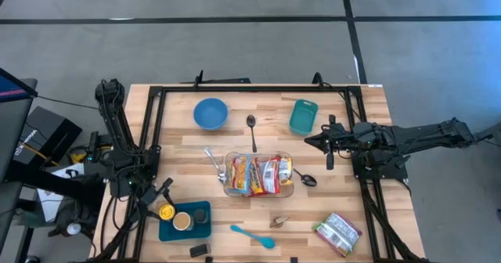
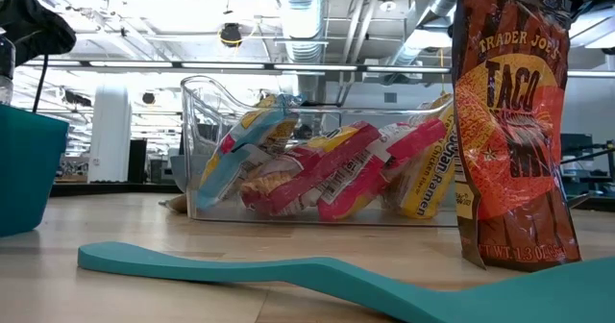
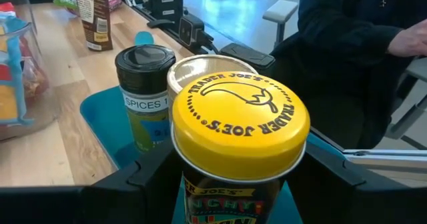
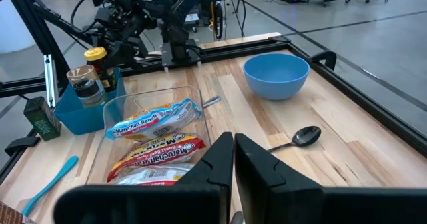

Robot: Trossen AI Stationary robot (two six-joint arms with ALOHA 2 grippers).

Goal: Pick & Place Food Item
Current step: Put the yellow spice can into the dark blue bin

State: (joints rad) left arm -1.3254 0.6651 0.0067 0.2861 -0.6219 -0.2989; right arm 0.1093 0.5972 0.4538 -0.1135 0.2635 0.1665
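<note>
- Jar [image 3: 240, 134] with a yellow lid sits between the two dark fingers [image 3: 150, 174] of the left gripper [image 1: 166, 204]. The fingers are closed on its sides. The lid reads "Trader Joe's".
- The jar is at the edge of the dark teal tray [image 1: 202, 225], near the front left corner of the wooden table [image 1: 235, 110].
- A spice jar [image 3: 145, 97] with a black lid stands in the tray too. A third jar [image 1: 182, 221] with a pale lid is between them.
- The right gripper [image 1: 311, 141] hangs over the right side of the table. Its two fingers [image 4: 217, 159] are pressed together and hold nothing.
- A clear tub [image 1: 232, 186] sits in the middle of the table. It is full of ramen noodle packs [image 2: 327, 174].
- A blue bowl [image 1: 210, 113] and a small teal box [image 1: 304, 117] are at the back of the table.
- One spoon [image 1: 252, 130] lies between the bowl and the teal box. Another spoon [image 1: 306, 179] lies just to the right of the tub.
- A teal spatula [image 1: 252, 235] lies near the front edge.
- A taco bag [image 2: 509, 121] stands up close to the low camera.
- A flat snack pack [image 1: 339, 232] lies at the front right corner.
- A person in dark clothes [image 3: 353, 44] is beside the table, seen from the left wrist.
</note>
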